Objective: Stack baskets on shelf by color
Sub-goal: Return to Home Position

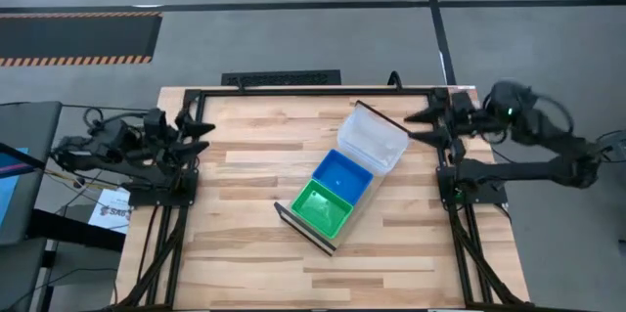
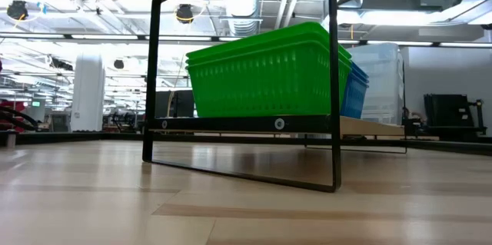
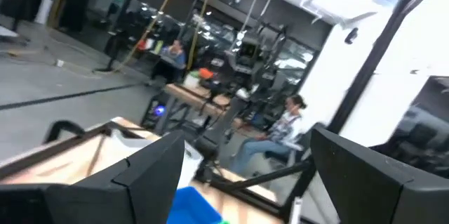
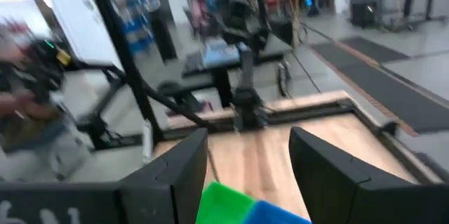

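A light-wood shelf (image 1: 306, 231) with black end frames lies slantwise in the middle of the table. On it stand green baskets (image 1: 315, 204) at the near end, blue baskets (image 1: 342, 175) in the middle and clear baskets (image 1: 374, 138) at the far end. In the low view the green baskets (image 2: 265, 72) are nested in a stack, with the blue baskets (image 2: 355, 91) behind them. My left gripper (image 1: 203, 137) hovers open at the table's left edge. My right gripper (image 1: 409, 126) hovers open at the right edge. Both point level toward the shelf and hold nothing.
The slatted wooden tabletop (image 1: 245, 263) is bordered by black frame rails (image 1: 293, 90) along its far edge and sides. Beyond the table the left wrist view shows a seated person (image 3: 280, 133) among workbenches. The right wrist view shows the far rail (image 4: 245, 115).
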### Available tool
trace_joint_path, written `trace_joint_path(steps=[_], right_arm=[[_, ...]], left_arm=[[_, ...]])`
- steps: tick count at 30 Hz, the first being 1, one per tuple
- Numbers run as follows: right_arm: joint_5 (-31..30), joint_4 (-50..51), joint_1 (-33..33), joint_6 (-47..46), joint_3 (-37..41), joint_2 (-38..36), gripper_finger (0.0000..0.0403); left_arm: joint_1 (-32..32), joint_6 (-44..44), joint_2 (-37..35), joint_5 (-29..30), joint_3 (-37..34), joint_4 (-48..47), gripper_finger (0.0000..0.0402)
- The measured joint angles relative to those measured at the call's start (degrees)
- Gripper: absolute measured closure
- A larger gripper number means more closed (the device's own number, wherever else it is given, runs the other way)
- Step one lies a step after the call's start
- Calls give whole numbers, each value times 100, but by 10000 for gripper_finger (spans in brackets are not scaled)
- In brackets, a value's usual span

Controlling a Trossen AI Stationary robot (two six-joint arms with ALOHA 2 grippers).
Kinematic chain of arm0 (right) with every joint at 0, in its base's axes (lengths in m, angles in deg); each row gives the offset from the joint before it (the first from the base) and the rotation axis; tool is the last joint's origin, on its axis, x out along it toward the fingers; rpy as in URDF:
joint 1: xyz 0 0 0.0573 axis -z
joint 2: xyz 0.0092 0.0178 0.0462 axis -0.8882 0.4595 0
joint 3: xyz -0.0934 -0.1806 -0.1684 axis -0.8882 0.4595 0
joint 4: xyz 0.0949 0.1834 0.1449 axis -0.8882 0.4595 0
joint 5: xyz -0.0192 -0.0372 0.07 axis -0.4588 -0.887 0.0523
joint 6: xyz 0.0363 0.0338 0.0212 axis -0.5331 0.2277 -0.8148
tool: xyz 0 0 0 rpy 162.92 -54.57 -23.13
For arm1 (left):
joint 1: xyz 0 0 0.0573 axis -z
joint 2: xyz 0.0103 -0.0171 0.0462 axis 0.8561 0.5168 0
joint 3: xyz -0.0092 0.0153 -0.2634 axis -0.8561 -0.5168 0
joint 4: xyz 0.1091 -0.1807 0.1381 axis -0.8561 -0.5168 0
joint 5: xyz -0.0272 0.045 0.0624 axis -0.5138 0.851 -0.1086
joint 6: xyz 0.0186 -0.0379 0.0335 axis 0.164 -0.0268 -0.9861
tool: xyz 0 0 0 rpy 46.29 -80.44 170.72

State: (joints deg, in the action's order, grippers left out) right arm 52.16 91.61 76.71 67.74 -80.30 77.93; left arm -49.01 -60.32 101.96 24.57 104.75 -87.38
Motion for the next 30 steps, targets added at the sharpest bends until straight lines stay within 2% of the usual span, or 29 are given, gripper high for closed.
trace_joint_path(steps=[6, 12, 15, 18, 23, 27, 30], right_arm=[[29, -2093, -228, -883, 2239, -1094, 183], [-65, -3738, -541, -1473, 3872, -1955, 183], [-331, -4617, -832, -1717, 4625, -2168, 183], [-907, -5315, -1183, -1748, 5229, -2290, 183], [-1574, -5646, -1601, -1514, 5801, -2462, 183], [-1639, -5686, -1793, -1253, 6135, -2695, 183], [-1586, -5150, -1947, -997, 6143, -2897, 183]], left_arm=[[0, 456, -654, -112, -995, 262, 104], [0, 658, -1097, -375, -1701, 527, 104], [0, 661, -1363, -416, -1968, 515, 104], [0, 640, -1593, -397, -2223, 505, 104], [0, 561, -1578, -556, -2434, 435, 104], [0, 604, -1566, -619, -2716, 397, 104], [0, 682, -1580, -632, -2943, 390, 104]])
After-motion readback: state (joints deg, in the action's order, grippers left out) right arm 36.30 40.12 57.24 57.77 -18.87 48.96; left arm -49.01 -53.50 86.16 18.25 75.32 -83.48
